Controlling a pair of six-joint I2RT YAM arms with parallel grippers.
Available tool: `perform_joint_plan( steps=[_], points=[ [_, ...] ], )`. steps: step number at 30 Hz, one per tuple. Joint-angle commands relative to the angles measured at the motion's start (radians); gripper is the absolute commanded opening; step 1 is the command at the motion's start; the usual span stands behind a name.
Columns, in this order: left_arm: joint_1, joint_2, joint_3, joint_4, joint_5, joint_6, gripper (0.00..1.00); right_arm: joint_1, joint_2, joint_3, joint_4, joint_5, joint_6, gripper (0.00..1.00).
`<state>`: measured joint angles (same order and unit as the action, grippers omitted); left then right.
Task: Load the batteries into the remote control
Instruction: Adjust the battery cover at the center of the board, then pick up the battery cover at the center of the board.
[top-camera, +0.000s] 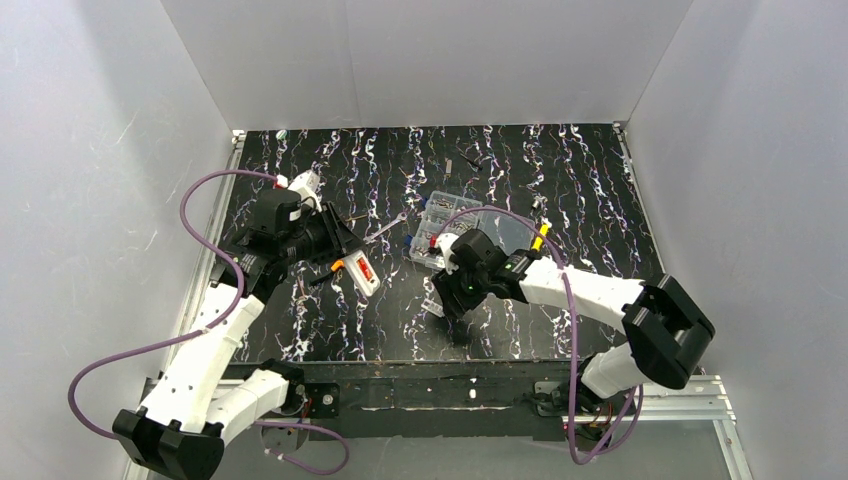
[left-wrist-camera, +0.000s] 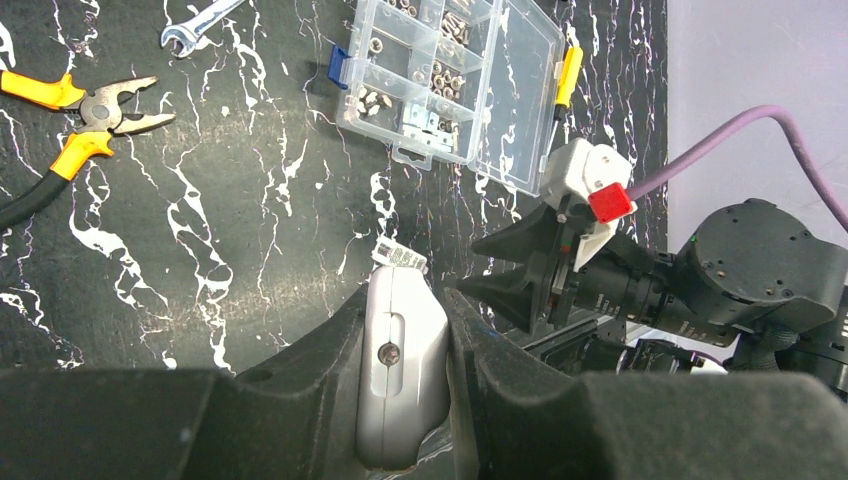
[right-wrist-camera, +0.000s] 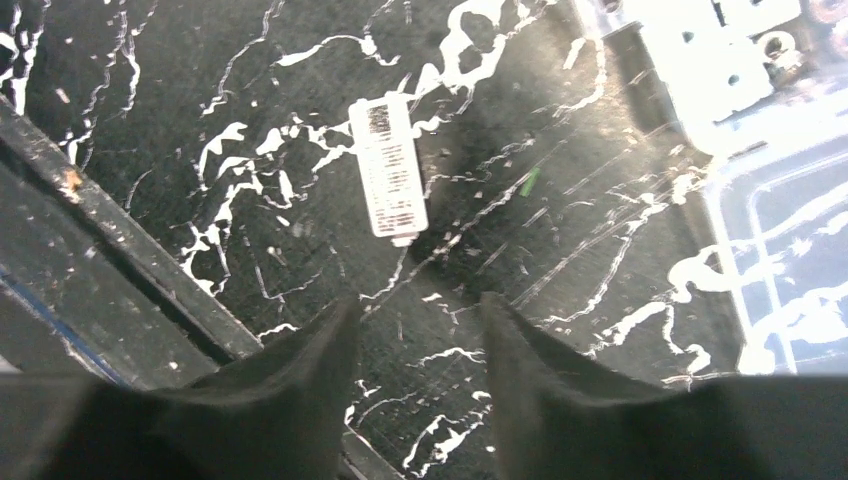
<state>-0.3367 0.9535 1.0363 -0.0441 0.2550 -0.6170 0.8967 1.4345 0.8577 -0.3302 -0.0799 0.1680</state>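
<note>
1. Table (left-wrist-camera: 250, 230): black surface with irregular white marble veining.
2. Remote control (left-wrist-camera: 400, 370): white-grey casing.
3. Pliers (left-wrist-camera: 85, 115): orange-yellow handles, dark grey metal head.
4. Compartment box (left-wrist-camera: 520, 95): clear plastic; latch (left-wrist-camera: 338, 68) blue.
5. Cover piece (right-wrist-camera: 388, 167): white with dark printed marks.
6. Cable (left-wrist-camera: 720, 140): purple.
7. Screwdriver (left-wrist-camera: 568, 75): yellow handle.

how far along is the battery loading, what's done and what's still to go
Done: the small white cover lies loose on the table, off the remote control. In hand: the left gripper is shut on the remote control; the right gripper is open and empty above the cover. Left: red batteries show in the open recess in the top view, so only refitting the cover likely remains.
</note>
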Motion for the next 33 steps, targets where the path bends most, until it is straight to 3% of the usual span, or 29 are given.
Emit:
perform_joint_plan(
  steps=[1, 6, 18, 33],
  points=[
    [0.004, -0.019, -0.002, -0.025, 0.005, 0.012, 0.0, 0.004, 0.027, 0.005, 0.076, -0.098, -0.075, 0.64],
    [0.004, -0.014, -0.001, -0.024, 0.005, 0.01, 0.0, 0.011, 0.094, 0.049, 0.071, -0.112, -0.139, 0.69],
    [0.004, -0.002, -0.002, -0.028, 0.005, 0.01, 0.0, 0.05, 0.192, 0.107, 0.066, -0.066, -0.211, 0.65],
    [0.003, 0.023, 0.009, -0.017, 0.016, 0.01, 0.0, 0.071, 0.257, 0.146, 0.007, 0.015, -0.211, 0.49]
  ],
)
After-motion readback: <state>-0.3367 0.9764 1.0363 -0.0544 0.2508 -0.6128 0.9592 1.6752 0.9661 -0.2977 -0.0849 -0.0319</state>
